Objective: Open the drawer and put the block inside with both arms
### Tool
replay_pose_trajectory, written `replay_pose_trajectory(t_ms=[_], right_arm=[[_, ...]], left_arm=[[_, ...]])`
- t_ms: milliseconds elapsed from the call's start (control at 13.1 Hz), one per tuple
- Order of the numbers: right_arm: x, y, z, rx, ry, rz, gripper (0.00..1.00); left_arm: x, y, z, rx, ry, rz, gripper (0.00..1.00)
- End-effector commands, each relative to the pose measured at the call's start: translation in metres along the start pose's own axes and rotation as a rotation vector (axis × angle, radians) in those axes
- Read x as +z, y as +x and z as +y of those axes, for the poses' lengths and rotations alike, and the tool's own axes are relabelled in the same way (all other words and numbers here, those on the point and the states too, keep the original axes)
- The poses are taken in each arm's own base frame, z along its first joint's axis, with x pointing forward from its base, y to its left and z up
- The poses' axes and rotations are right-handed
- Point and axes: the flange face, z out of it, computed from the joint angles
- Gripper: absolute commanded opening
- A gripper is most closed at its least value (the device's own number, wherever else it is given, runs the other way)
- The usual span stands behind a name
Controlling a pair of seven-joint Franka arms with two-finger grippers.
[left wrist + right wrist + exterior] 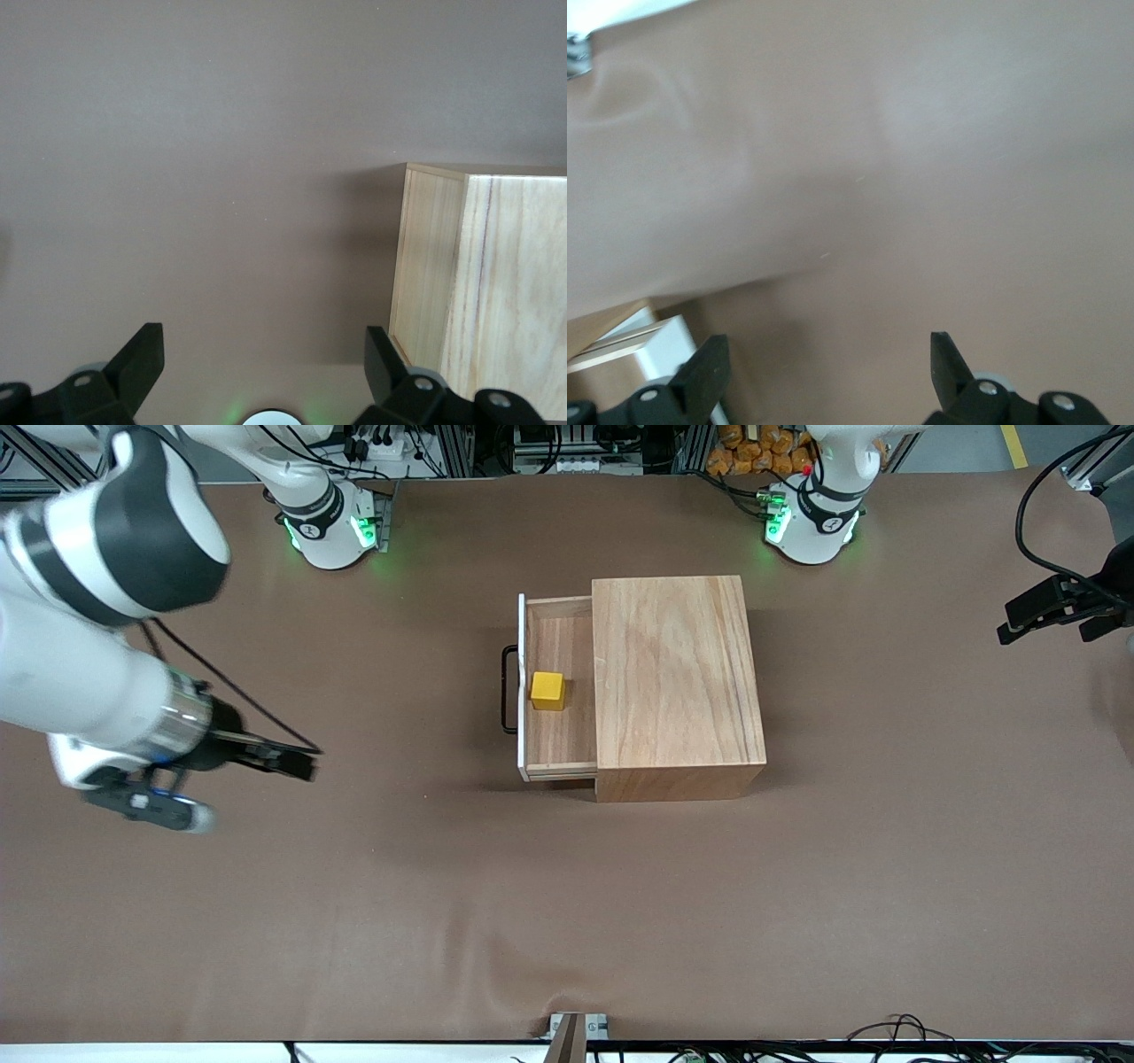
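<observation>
The wooden cabinet (678, 682) stands mid-table with its drawer (558, 735) pulled out toward the right arm's end. The drawer's white front panel (522, 691) carries a black wire handle (508, 689). The yellow block (547, 690) sits in the drawer, just inside the front panel. My right gripper (301, 763) is open and empty above the table, well apart from the handle. My left gripper (1010, 624) is open and empty near the table's left-arm end. The left wrist view shows the cabinet (478, 292) past open fingers (142, 363). The right wrist view shows a corner of the drawer (660, 350).
The brown table cover (567, 886) is wrinkled near the front edge. A small metal mount (571, 1032) sits at the middle of that edge. Cables (1045, 522) hang over the left arm's end of the table.
</observation>
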Motion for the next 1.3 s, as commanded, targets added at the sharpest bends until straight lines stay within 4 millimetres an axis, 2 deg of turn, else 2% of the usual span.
replay_pose_trajectory(t_ms=[0, 76, 229, 305, 457, 534, 610, 686, 839, 1143, 1220], right_arm=[[-0.045, -0.011, 0.037, -0.008, -0.03, 0.055, 1.0], [-0.071, -0.025, 0.067, -0.129, -0.063, 0.037, 1.0], [-0.098, -0.034, 0.115, -0.181, -0.094, 0.03, 1.0], [-0.104, -0.041, 0.129, -0.183, -0.106, 0.028, 1.0], [-0.106, -0.049, 0.143, -0.166, -0.11, 0.028, 1.0], [-0.107, -0.053, 0.159, -0.142, -0.076, 0.02, 1.0], [-0.112, -0.057, 0.185, -0.13, -0.016, 0.025, 1.0], [-0.113, -0.065, 0.201, -0.172, 0.005, 0.03, 1.0], [-0.096, -0.077, 0.214, -0.187, 0.015, 0.044, 1.0], [-0.096, -0.083, 0.198, -0.223, -0.043, 0.055, 1.0], [-0.099, -0.083, 0.2, -0.224, -0.049, 0.061, 1.0]], left_arm=[[-0.007, -0.009, 0.003, -0.001, -0.012, 0.006, 1.0], [-0.009, -0.01, 0.003, -0.001, -0.012, 0.009, 1.0], [-0.017, -0.016, 0.01, 0.01, -0.007, 0.027, 1.0], [-0.018, -0.017, 0.013, 0.014, -0.007, 0.031, 1.0], [-0.019, -0.018, 0.016, 0.019, -0.006, 0.037, 1.0], [-0.018, -0.019, 0.017, 0.02, -0.005, 0.034, 1.0], [-0.019, -0.022, 0.019, 0.023, -0.003, 0.044, 1.0], [-0.021, -0.023, 0.021, 0.025, -0.002, 0.049, 1.0], [-0.02, -0.026, 0.023, 0.029, -0.002, 0.047, 1.0], [-0.021, -0.026, 0.023, 0.029, -0.002, 0.044, 1.0], [-0.021, -0.026, 0.023, 0.027, -0.002, 0.043, 1.0]])
